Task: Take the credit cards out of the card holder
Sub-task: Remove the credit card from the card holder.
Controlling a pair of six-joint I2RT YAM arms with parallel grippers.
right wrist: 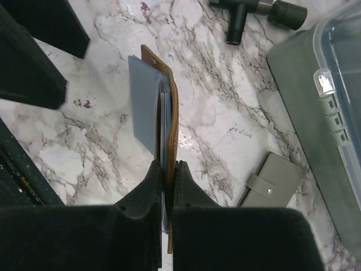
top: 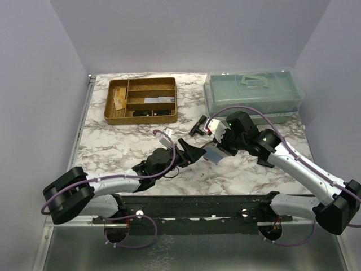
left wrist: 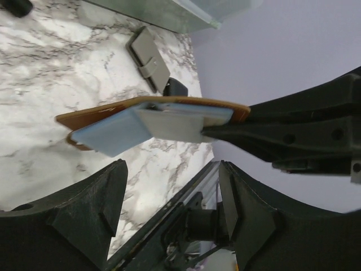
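Seen from above, the right gripper [top: 219, 148] holds the card holder [top: 211, 155] over the marble table [top: 113, 152], just beside the left gripper [top: 192, 149]; the left wrist view shows the left jaws spread wide below a light blue card [left wrist: 110, 132] protruding from the holder; the right wrist view shows the right jaws clamped on the holder's edge.

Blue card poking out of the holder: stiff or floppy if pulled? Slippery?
Probably stiff: the blue card juts flat from the card holder, unsupported, no sag. Likely smooth and thin, so it could slip in a pinch. Seems light too, judging by its thinness.
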